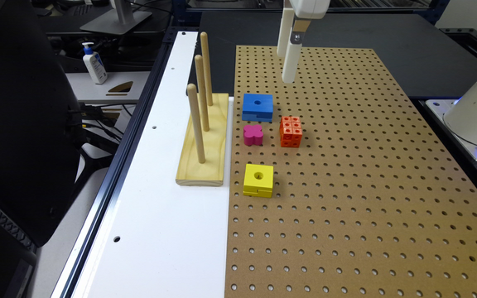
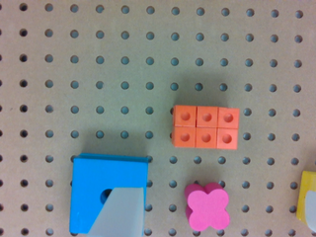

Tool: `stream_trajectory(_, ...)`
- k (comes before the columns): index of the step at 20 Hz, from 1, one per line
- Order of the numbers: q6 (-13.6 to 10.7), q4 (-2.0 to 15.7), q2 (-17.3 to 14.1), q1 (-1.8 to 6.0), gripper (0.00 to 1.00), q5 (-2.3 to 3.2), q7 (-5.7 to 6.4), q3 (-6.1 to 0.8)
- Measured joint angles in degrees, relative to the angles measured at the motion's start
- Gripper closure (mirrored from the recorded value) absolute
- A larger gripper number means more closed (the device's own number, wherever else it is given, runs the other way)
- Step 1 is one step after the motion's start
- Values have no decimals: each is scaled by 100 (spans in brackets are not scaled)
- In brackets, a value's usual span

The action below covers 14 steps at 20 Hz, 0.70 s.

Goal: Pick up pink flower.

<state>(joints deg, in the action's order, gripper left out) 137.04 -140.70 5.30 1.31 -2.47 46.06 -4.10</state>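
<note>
Magenta pink flower (image 1: 253, 135) sits flat on the pegboard tabletop (image 1: 367, 198), untouched, between blue block (image 1: 257, 106) and yellow block (image 1: 258, 180). The gripper (image 1: 290, 62) hangs above, positioned to descend; I cannot tell whether its jaws are open.

exterior view looks down along the pegboard (image 1: 346, 186) from one end; wrist view faces straight down, close; both share the blue block (image 1: 257, 106) and orange cube (image 1: 291, 131).

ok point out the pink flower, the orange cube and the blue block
pink flower (image 1: 253, 135), exterior view, on its flat top
orange cube (image 1: 291, 131), exterior view, on its front upper edge
blue block (image 2: 106, 185), wrist view, on its top face
</note>
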Motion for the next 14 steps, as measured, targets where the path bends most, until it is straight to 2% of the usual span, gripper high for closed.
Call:
stream_trajectory(7, 540, 1, -558, -2, 0, 0, 1, -16)
stream_trajectory(9, 579, 17, -602, -3, 0, 0, 4, -28)
stream_trajectory(14, 575, 112, -605, -5, 0, 0, 53, -132)
